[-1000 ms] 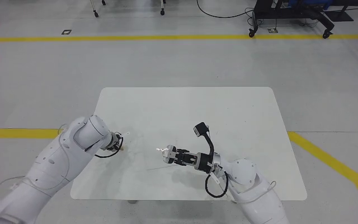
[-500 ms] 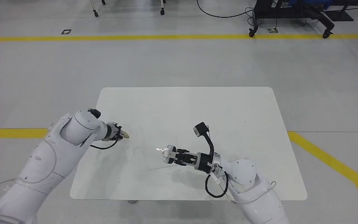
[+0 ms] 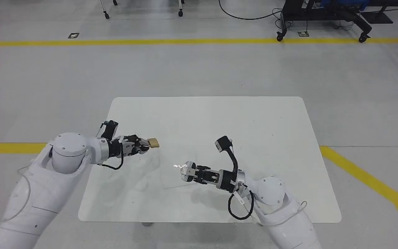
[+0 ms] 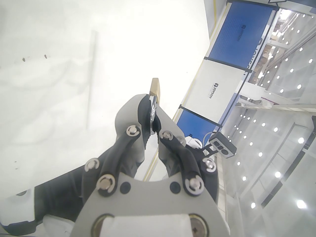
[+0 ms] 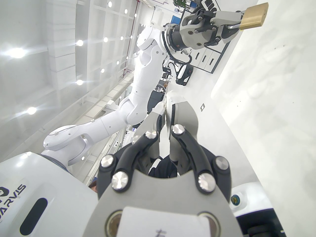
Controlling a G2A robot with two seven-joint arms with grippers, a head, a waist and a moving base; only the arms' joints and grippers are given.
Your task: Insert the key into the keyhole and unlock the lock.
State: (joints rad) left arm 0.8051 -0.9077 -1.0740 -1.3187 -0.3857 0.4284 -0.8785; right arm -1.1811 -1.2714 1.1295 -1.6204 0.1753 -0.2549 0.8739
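Lock [image 3: 153, 143] is hanging by its shackle in the left pincer [image 3: 145, 144], clamped shut above the desk's [image 3: 249, 124] left side. Right pincer [image 3: 188, 170] is pinching the key [image 3: 180, 167], well apart from the lock. Judging this as the alignment step: next, bringing both together, key tip squarely facing the lock's underside.

The left arm [image 3: 69, 152] stretches over the table's near-left part with its forearm about level. The left gripper [image 3: 143, 144] points toward the middle, its fingers pinched on the shackle of the lock [image 3: 153, 142]. The right arm [image 3: 268, 190] lies low with a bent wrist. The right gripper [image 3: 186, 169] points back at the left one, fingers pressed together on the key [image 5: 165, 104]. The two grippers are near but apart.
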